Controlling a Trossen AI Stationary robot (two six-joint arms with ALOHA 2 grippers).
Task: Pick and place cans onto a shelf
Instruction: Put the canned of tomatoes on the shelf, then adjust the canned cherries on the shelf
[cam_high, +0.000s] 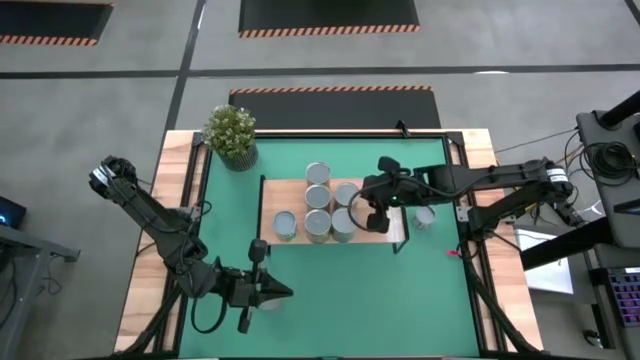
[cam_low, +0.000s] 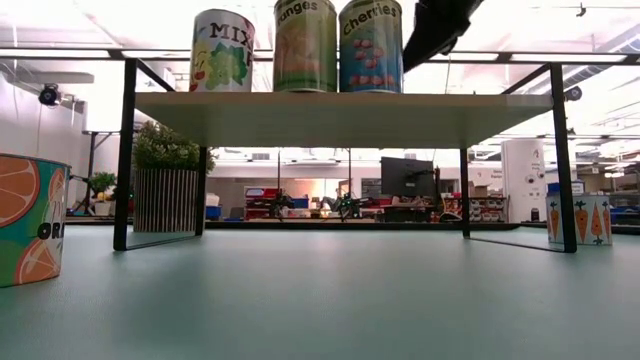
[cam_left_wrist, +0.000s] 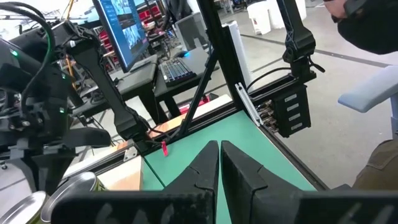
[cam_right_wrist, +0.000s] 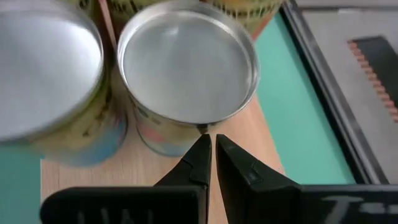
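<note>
Shelf (cam_high: 300, 190): a light-wood board on a thin black frame is set in the middle of the green worktop (cam_high: 330, 290); a paler strip is seen at its end toward the right arm; in the low view (cam_low: 330, 118) it is seen edge-on, raised on black legs.
Cans on the shelf: six silvery tops are counted in the high view; one (cam_high: 285, 224) is placed apart at the end nearer the left arm; the others (cam_high: 318, 174) are grouped in the middle, close together; three labelled cans (cam_low: 303, 45) are seen side by side in the low view.
Cans off the shelf: one (cam_high: 424, 216) is left on the worktop just beyond the paler strip; an orange-printed can (cam_low: 25, 215) and a carrot-printed one (cam_low: 579, 218) are seen on the worktop in the low view.
Right tool (cam_high: 368, 212): it is held over the shelf beside the grouped cans; its fingers are clenched with nothing between them; in the right wrist view (cam_right_wrist: 210, 152) the tips are seen just short of a can (cam_right_wrist: 186, 68), whether touching cannot be told.
Left tool (cam_high: 283, 291): it is kept high over the near side of the worktop, well apart from the shelf; it is clenched and empty (cam_left_wrist: 219, 163).
Potted plant (cam_high: 232, 135): it is placed at a far corner of the worktop.
</note>
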